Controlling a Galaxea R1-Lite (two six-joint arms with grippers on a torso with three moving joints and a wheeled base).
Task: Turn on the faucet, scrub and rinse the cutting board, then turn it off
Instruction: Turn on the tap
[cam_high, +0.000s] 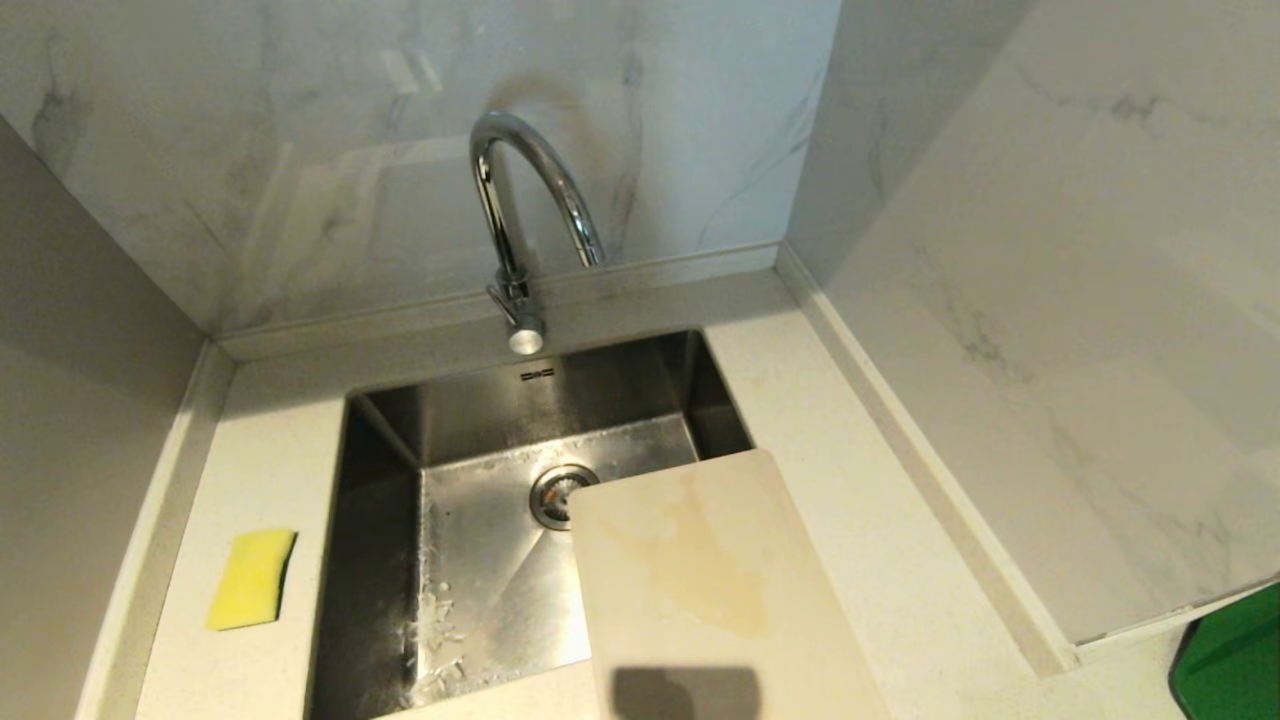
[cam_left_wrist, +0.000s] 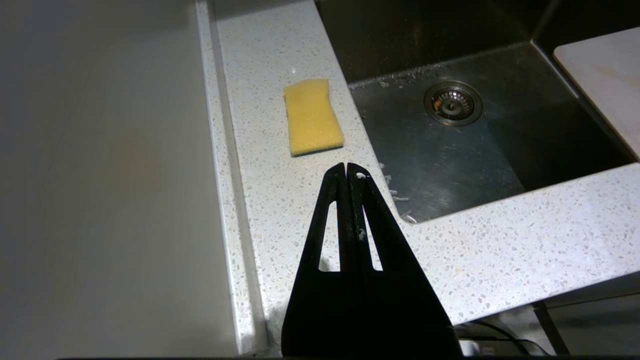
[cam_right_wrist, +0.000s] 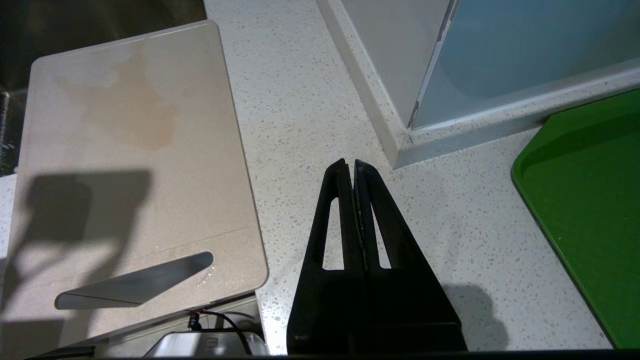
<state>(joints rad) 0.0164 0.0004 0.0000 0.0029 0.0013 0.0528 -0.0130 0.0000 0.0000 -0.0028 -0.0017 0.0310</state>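
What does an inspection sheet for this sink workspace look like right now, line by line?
Surface: speckled white stone counter, dry.
Job's things: chrome gooseneck faucet, no water running; stained cream plastic cutting board lying partly over the steel sink.
Clutter: yellow sponge left of the sink; green tray.
Grippers: left gripper and right gripper shut, empty.
Cables: black cable below the counter edge.
Surroundings: marble-look walls.

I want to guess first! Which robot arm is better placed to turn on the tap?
Probably left. The left gripper is shut above the counter near the sponge, left of the sink. The faucet lever sits left of centre. The right gripper hangs beyond the cutting board.
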